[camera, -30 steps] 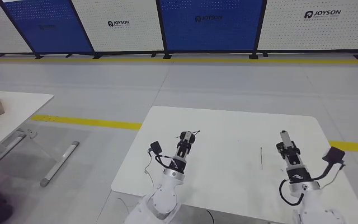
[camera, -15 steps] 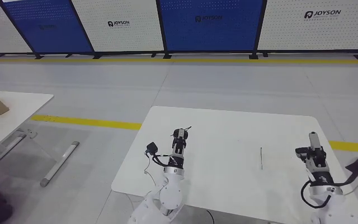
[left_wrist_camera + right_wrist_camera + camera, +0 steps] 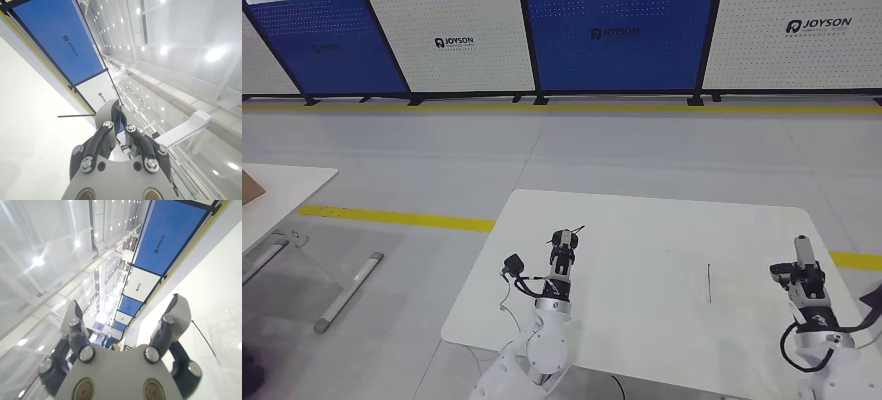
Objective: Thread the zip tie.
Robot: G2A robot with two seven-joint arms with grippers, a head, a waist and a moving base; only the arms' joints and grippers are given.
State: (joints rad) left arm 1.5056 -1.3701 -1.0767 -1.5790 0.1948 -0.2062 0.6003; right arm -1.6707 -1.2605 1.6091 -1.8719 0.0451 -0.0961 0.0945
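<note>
I see no shift from half a second ago. My left gripper (image 3: 118, 109) stays clenched on a zip tie (image 3: 75, 115), its tail jutting sideways. My right gripper (image 3: 124, 302) is released near the table (image 3: 642, 220) edge. A second zip tie (image 3: 204, 340) lies flat beside it, with bare tabletop toward the left gripper.

The zip tie (image 3: 75, 115) looks like black plastic, the table (image 3: 642, 300) smooth and white

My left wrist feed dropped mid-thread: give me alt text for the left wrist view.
The left gripper has its jaws shut on a black zip tie, whose pointed end sticks out sideways over the white table. Blue and white panels stand behind.
</note>
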